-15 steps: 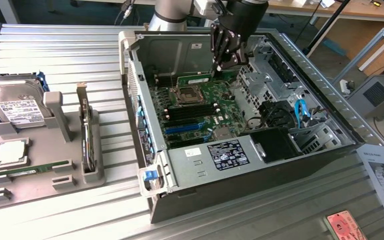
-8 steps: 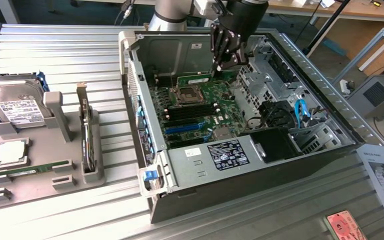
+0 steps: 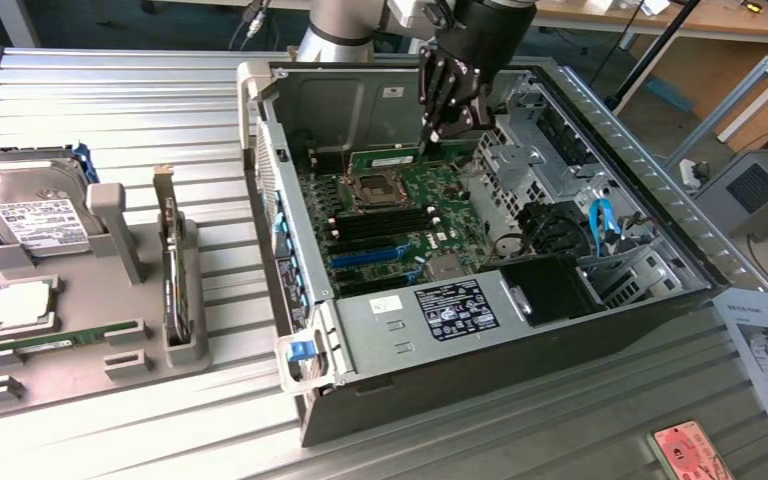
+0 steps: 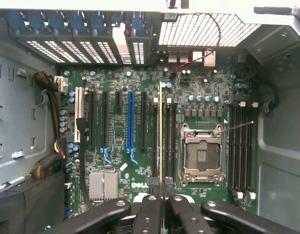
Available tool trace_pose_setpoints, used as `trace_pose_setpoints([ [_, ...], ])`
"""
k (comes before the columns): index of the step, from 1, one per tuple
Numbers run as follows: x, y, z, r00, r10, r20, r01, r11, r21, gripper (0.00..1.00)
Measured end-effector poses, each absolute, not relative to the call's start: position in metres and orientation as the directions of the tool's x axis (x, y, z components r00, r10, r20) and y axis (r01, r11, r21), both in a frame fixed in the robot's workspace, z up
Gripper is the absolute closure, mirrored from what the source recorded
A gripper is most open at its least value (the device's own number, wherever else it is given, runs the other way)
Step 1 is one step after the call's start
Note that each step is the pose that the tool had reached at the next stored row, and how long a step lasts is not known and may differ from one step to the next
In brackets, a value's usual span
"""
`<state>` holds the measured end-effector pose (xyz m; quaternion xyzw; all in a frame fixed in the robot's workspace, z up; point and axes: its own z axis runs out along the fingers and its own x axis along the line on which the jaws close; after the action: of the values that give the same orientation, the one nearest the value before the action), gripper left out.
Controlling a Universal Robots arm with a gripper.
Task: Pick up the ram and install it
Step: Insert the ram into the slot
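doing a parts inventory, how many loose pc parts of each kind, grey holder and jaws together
hard drive: 1
processor chip: 1
held ram plus spare ram: 2
upright card: 1
total: 5

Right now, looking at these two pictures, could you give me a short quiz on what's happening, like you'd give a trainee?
1. True or false: the gripper is empty.
2. Where is the ram? A flat on the floor; B held by the gripper over the motherboard in the open computer case; C in a person's hand.
3. Name the largest silver part in the grey tray, at the exterior view's left.
Key: 1 false, it is shut on the ram. 2 B. 3 the hard drive.
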<state>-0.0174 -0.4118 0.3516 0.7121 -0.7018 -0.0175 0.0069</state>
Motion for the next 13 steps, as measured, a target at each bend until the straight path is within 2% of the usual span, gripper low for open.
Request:
trace_pose_setpoints([
  [13,-0.017,-0.412,0.325,0.014,-1.000,-0.016,-0.999,-0.015,0.035,0.88],
])
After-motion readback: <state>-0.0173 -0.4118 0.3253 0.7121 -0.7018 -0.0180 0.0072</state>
